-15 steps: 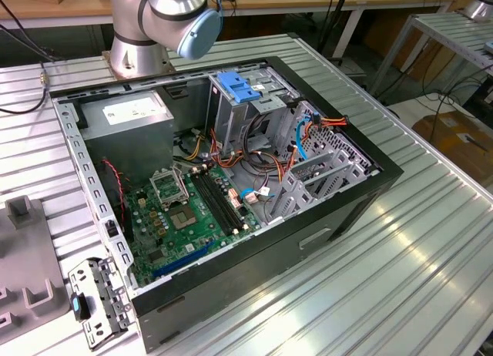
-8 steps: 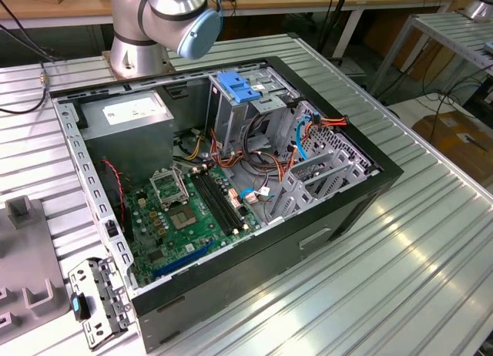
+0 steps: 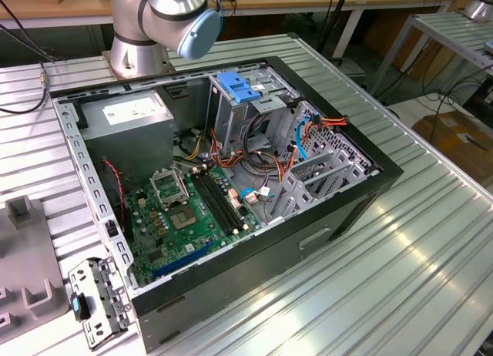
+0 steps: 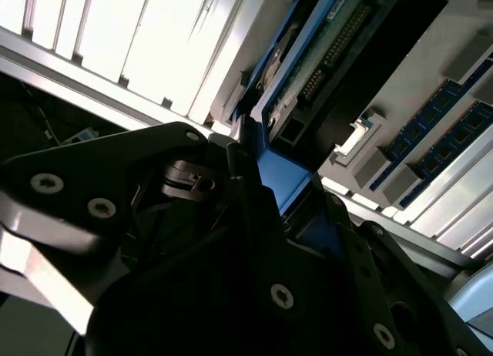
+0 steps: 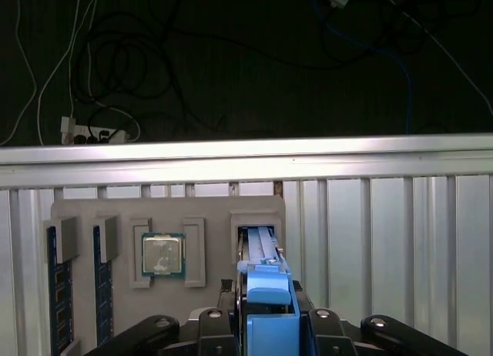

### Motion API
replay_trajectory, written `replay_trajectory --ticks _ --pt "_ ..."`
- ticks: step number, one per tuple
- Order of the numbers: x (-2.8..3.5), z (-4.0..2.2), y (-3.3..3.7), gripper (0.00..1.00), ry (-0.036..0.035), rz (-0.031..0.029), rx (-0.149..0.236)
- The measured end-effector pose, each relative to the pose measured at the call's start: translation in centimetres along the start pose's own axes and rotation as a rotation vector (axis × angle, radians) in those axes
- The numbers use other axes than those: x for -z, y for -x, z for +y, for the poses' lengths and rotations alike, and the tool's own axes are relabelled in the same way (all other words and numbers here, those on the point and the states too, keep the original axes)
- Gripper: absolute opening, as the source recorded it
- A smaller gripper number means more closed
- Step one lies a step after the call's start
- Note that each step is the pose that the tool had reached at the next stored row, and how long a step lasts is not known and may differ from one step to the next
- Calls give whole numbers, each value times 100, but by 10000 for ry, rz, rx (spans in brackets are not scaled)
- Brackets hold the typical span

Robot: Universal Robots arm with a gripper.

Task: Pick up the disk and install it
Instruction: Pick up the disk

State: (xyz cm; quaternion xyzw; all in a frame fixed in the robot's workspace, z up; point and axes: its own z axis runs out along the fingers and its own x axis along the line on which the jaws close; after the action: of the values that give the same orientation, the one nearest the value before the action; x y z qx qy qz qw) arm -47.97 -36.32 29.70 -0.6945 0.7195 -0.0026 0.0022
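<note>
1. In the first wrist view the gripper (image 5: 269, 329) hangs over a grey holder tray (image 5: 208, 217). Its black fingers (image 5: 233, 329) are clenched on the disk (image 5: 263, 256), one against each side of the blue carrier bracket.
2. The disk stands on edge with its far end at the tray's narrow pocket. Whether that end sits in the pocket or has cleared its rim cannot be told.
3. In the second wrist view the disk (image 4: 327, 52) shows its circuit board and connector edge. The blue bracket runs down between the dark finger links.
4. On the tray, a processor (image 5: 163, 255) lies in its recess just beside the pocket. Two memory sticks (image 5: 52, 283) stand further along, apart from the disk.
5. On the pocket's other side the tray ends almost at once. Bare ribbed counter (image 5: 385, 240) runs on from there, leaving open room.
6. Only a narrow strip of slats separates the tray from the counter's bright edge rail (image 5: 246, 152). Beyond the rail, loose cables (image 5: 139, 63) lie in the dark.
7. In the exterior view the open computer case (image 3: 323, 240) lies on the counter with its top side off. A drive cage (image 3: 231, 125) capped in blue stands near the far wall, hemmed by orange and blue wiring (image 3: 308, 129). The motherboard (image 3: 185, 209) lies flat across the case floor.
8. Wide bare slats spread toward the exterior view's right of the case. The arm (image 3: 181, 17) rises just behind the case's far rim.
</note>
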Motion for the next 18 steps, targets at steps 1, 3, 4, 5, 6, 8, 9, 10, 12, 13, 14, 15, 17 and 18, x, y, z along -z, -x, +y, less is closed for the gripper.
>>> replay_trajectory --ticks 1,3,4,5,6,8,9,10,12,13,14,15,17,18 --pt "0 -3 0 37 0 0 0" --pt "0 -3 0 37 0 0 0" --pt "0 -3 0 37 0 0 0" --pt "0 -4 0 37 0 -1 -1" --pt "0 -4 0 37 0 0 -1" --pt "0 -4 0 37 0 0 0" --pt "0 -5 0 37 1 0 0" --pt "0 -5 0 37 1 0 0" --pt "0 -6 0 37 1 0 0" --pt "0 -6 0 37 1 0 0" --pt "0 -8 0 37 1 1 0" --pt "0 -10 0 37 0 0 1" --pt "0 -10 0 37 1 0 0" --pt "0 -11 0 37 0 0 0"
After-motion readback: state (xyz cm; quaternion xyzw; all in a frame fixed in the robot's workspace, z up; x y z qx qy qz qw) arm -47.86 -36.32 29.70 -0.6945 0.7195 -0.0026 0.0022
